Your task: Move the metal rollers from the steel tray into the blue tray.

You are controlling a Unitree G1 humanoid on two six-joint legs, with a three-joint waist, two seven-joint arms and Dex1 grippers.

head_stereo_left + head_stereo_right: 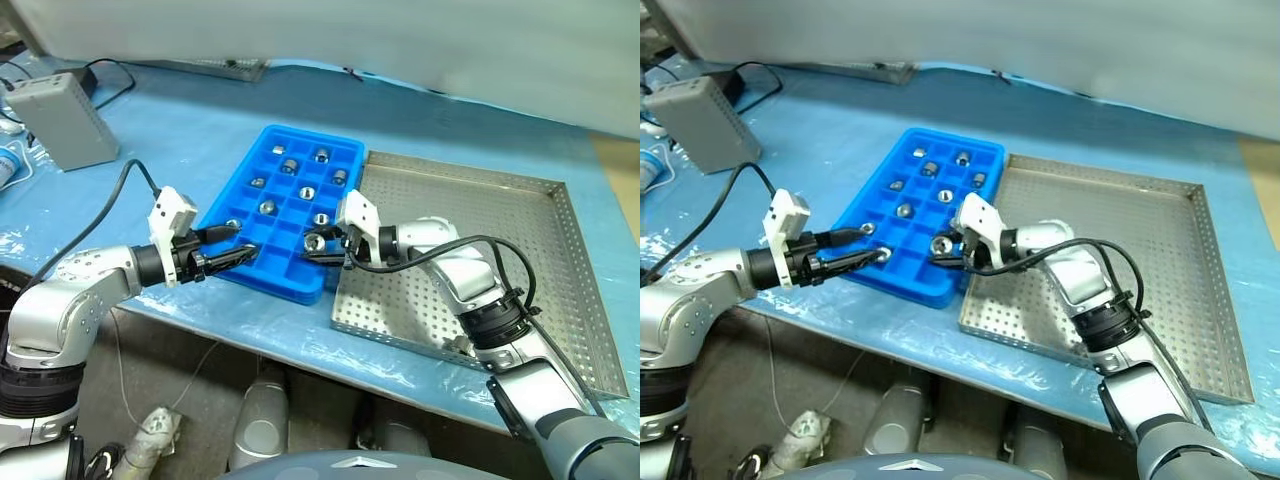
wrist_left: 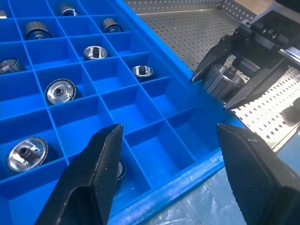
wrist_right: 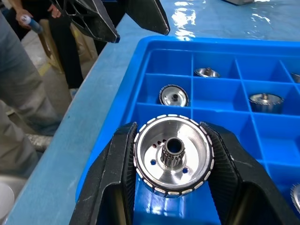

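Gripping one metal roller (image 3: 174, 157) between the right gripper (image 1: 322, 247) fingers, hanging over the blue tray (image 1: 262, 145) near its front edge, beside the steel tray (image 1: 560, 250). Left gripper (image 1: 228, 246) gaping wide and empty at the blue tray's front corner. Risking a drop onto a divider rather than into an empty cell, tipping or bouncing out; also crowding the left gripper nearby.

My two head cameras look forward and down over my arms at the blue tray (image 1: 285, 215) and steel tray (image 1: 520, 250). My left wrist camera sits close over the blue tray's compartments; my right wrist camera faces them from the opposite side.
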